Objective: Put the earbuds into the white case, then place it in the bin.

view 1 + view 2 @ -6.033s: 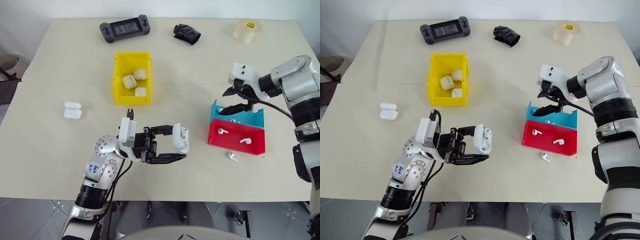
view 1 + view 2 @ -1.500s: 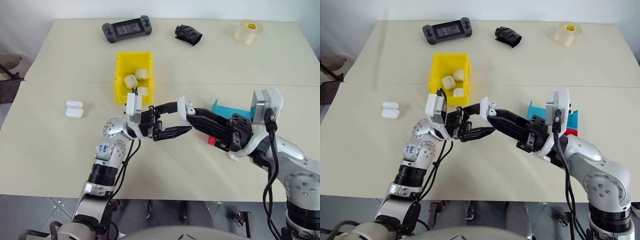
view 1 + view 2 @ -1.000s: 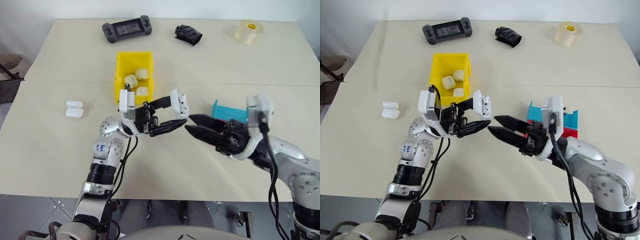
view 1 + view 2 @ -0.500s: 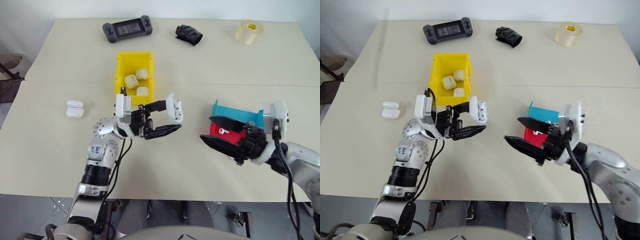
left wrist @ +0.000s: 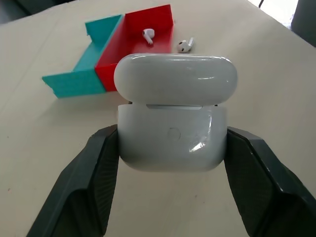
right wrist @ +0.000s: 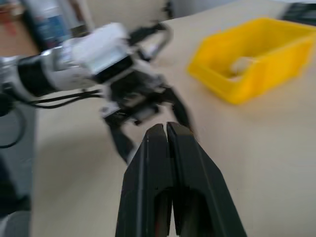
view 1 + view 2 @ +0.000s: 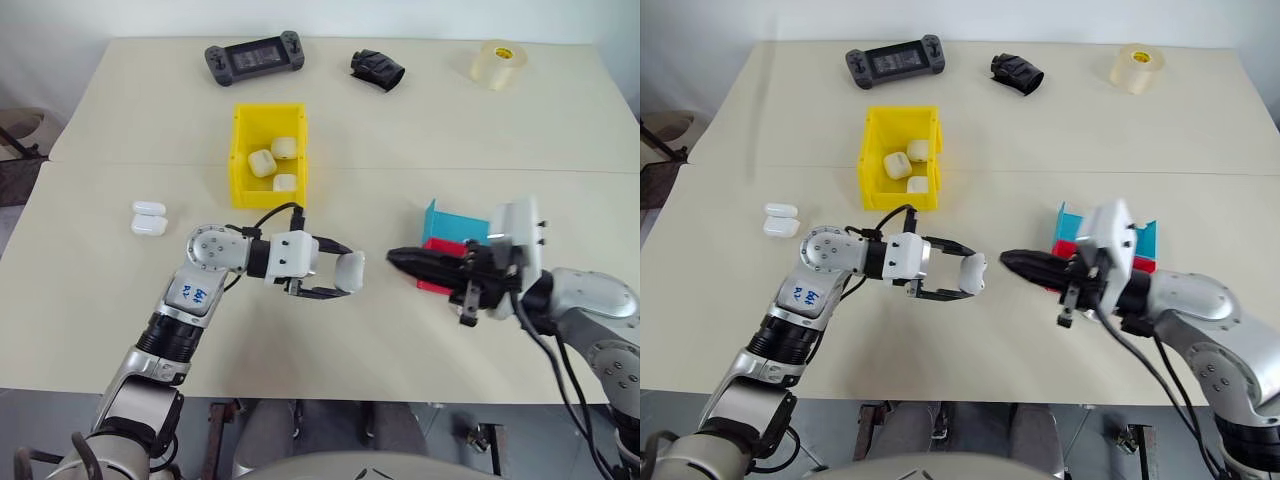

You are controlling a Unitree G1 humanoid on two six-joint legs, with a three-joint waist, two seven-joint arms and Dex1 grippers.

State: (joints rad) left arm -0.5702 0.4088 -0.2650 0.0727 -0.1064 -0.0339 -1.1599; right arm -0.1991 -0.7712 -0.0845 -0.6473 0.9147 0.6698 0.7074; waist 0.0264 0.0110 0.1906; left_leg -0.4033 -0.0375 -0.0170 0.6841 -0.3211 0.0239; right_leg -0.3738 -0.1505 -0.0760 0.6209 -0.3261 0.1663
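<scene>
My left gripper is shut on the white case, held just above the table in front of me. In the left wrist view the case sits between the two fingers with its lid open, tipped back toward the camera. My right gripper is shut with nothing in it, its tip pointing at the case from the right, a short gap away. One earbud lies in the red tray; another earbud lies on the table beside it. The yellow bin stands behind, holding three white cases.
A teal tray adjoins the red one, partly behind my right arm. One more white case lies open at the left. A game controller, a black object and a tape roll line the far edge.
My right gripper has shut and swung back left toward the case. My left gripper has sunk and rolled with the case, whose lid is still open.
</scene>
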